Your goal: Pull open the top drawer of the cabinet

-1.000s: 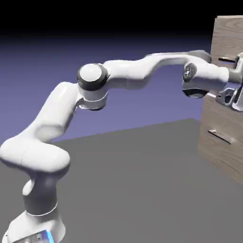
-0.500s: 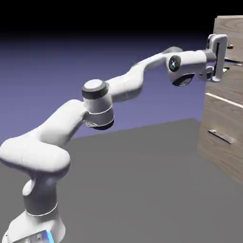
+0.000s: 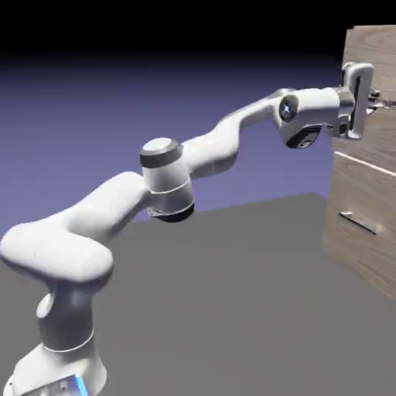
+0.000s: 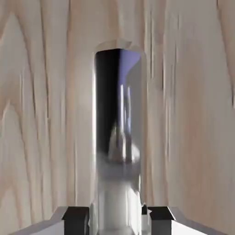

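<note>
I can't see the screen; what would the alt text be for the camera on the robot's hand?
A shiny metal bar handle runs up the middle of the hand view, close and large, against the pale wood grain of the top drawer. Two small dark fingers sit at the bottom edge, one on each side of the handle.

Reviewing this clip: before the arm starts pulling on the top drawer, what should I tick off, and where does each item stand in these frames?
1. Hand at the top drawer, not the lower drawer: ok.
2. Handle centred between the fingertips: ok.
3. Fingertips closed firmly on the handle: cannot tell; they flank it closely.
4. Drawer not yet pulled out of the cabinet: no, front stands slightly out.
5. Room behind the arm for pulling: ok.
</note>
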